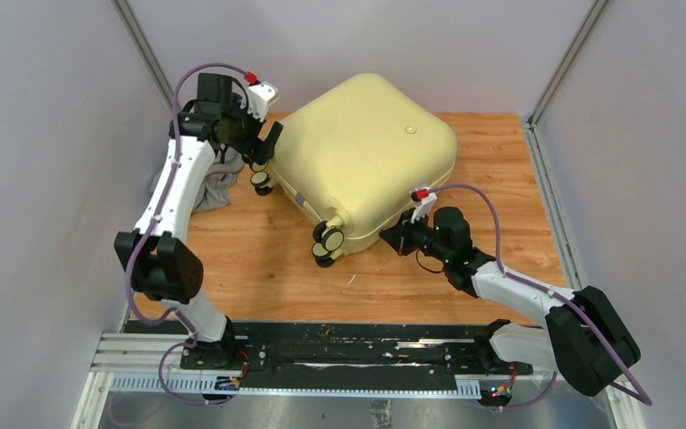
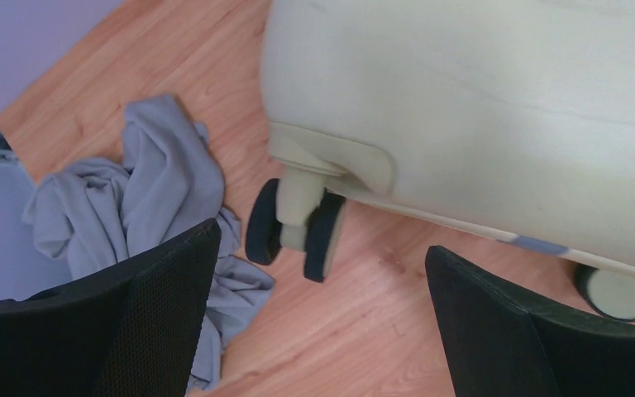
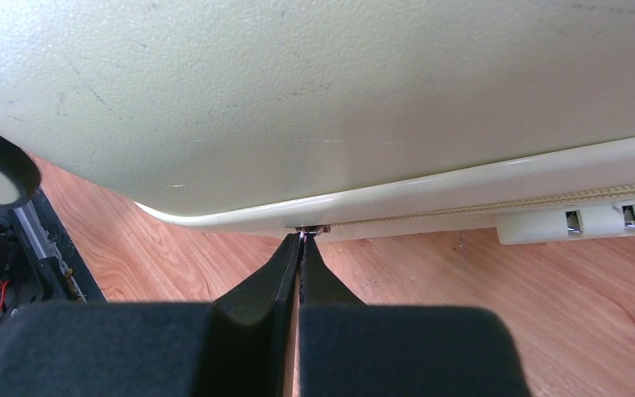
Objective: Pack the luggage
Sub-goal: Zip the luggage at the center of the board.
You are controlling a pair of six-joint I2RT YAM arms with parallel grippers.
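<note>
I work in a robot test cell, a lab rig rather than a home. Plain pale panels wall in my wood-grain worktop on three sides, with metal posts at the back corners. My left arm and right arm are bolted to a black plate on an aluminium rail at the near edge, and purple cables loop along them. The luggage and a grey cloth lie on the worktop.

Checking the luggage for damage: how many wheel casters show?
4. Two casters are at the luggage's left corner, near the cloth; two more casters are at its near corner. More may be hidden under the shell.
</note>
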